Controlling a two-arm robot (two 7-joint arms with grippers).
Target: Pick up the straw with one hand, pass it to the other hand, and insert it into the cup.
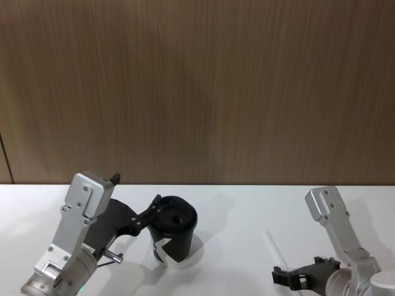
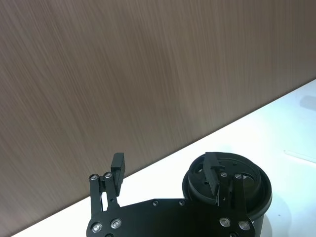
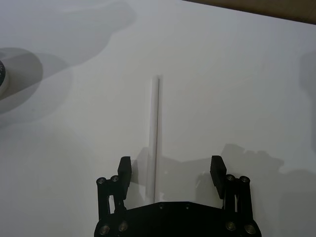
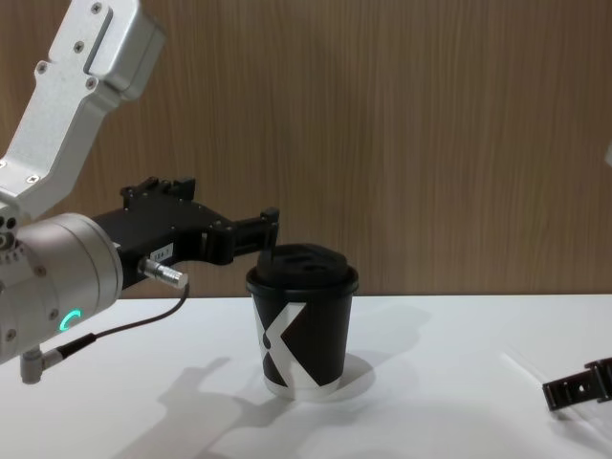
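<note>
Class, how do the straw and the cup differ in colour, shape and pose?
The straw is white, the cup mostly black. The straw is thin and lies flat; the cup is wide and stands upright. Both rest on the table, straw at the right tool, cup at the left tool.

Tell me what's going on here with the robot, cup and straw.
The right gripper hangs low over the white table, fingers open either side of the white straw, which lies flat, not yet gripped. The left gripper is open at the lidded black cup, one finger over its lid. The straw has not been passed or inserted.
</note>
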